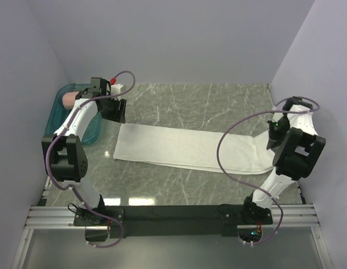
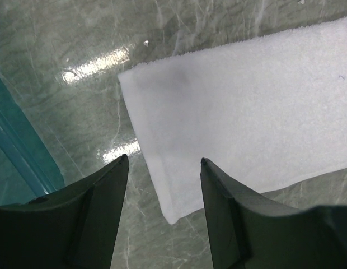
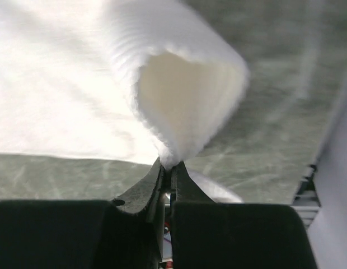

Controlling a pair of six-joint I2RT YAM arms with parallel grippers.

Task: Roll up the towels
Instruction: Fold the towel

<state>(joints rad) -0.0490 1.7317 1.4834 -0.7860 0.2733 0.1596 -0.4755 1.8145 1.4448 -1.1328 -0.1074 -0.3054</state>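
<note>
A long white towel (image 1: 184,147) lies folded in a strip across the marble table. My right gripper (image 3: 170,163) is shut on the towel's right end (image 3: 184,95) and holds it curled up into a loop above the table. In the top view that gripper (image 1: 272,140) is at the towel's right end. My left gripper (image 2: 164,162) is open and empty, hovering over the towel's left end (image 2: 240,117), near its far corner. In the top view it (image 1: 115,110) is just above the towel's far left corner. A salmon-pink towel (image 1: 69,98) lies in the tray.
A teal translucent tray (image 1: 59,107) stands at the far left by the wall; its rim shows in the left wrist view (image 2: 19,151). Grey walls close in on the left, back and right. Cables loop over both arms.
</note>
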